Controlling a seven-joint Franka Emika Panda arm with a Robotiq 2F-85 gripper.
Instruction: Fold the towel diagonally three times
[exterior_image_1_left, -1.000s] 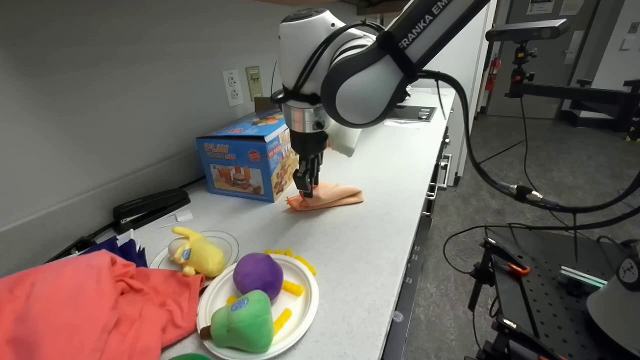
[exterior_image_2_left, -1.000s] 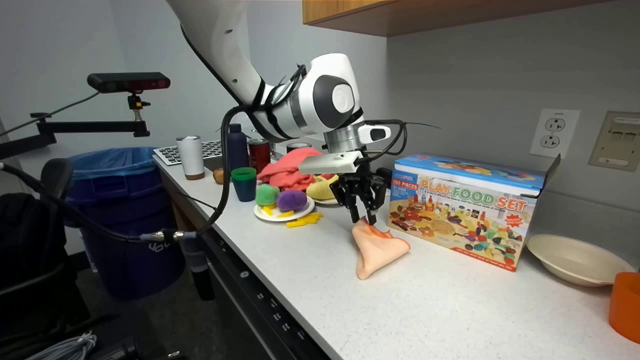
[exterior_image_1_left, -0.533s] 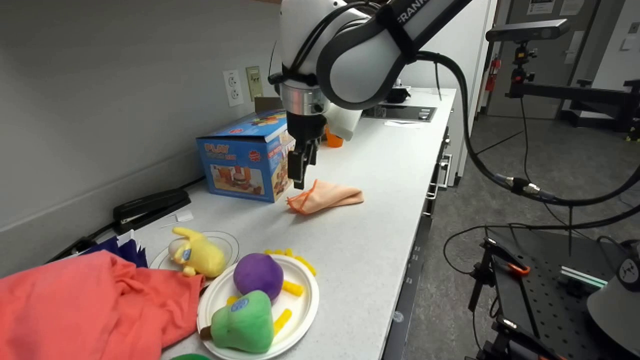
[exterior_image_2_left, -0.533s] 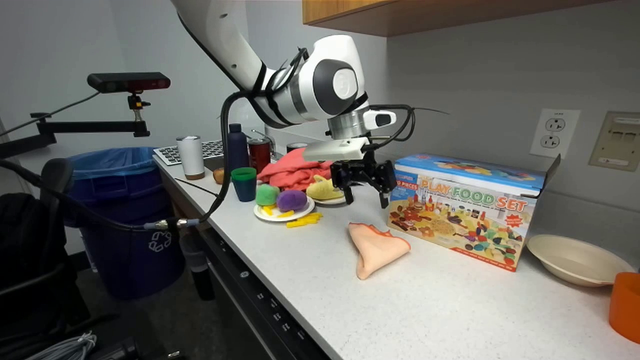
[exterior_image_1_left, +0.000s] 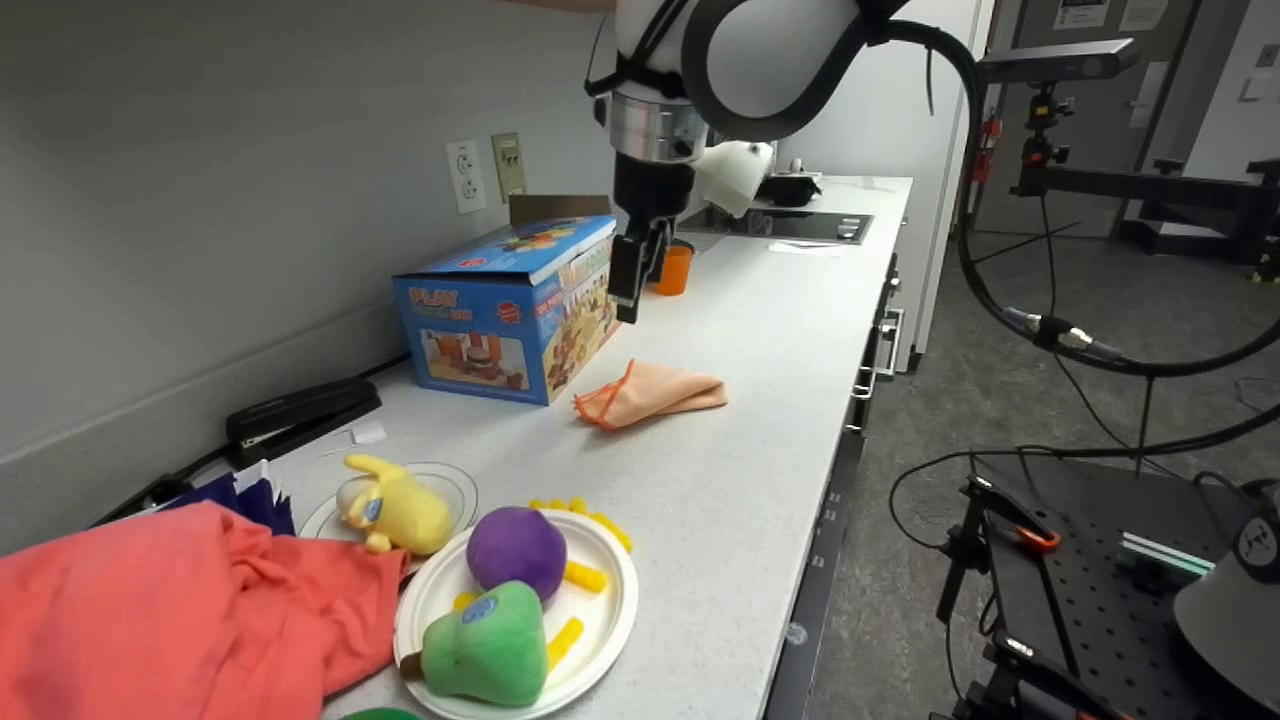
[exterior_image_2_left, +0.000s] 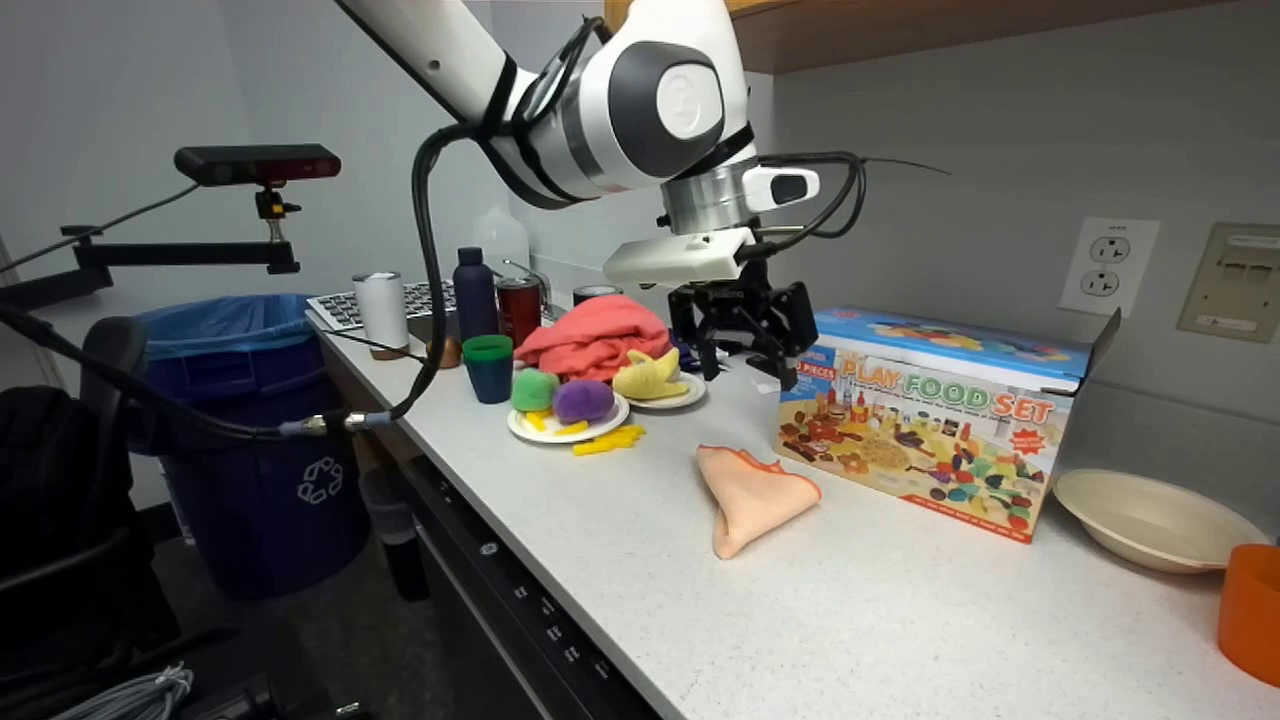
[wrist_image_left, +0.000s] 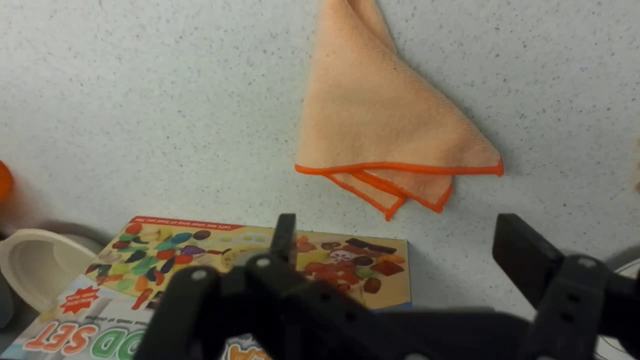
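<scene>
Inside the front edge of the bench (exterior_image_1_left: 715, 500) lies the towel (wrist_image_left: 377, 112), cropped in wrist view; the gripper (wrist_image_left: 397, 222) hangs spread.

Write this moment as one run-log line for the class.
towel: folded in layers, roughly triangular, on counter; gripper: open, empty, apart from towel; fold count: unclear

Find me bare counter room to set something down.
A wide bare patch of counter lies between the towel, the beige bowl and the orange cup; a smaller one separates the towel from the yellow sticks. It's crowded around the white plates and coral cloth, and narrow between the towel and the box.
</scene>
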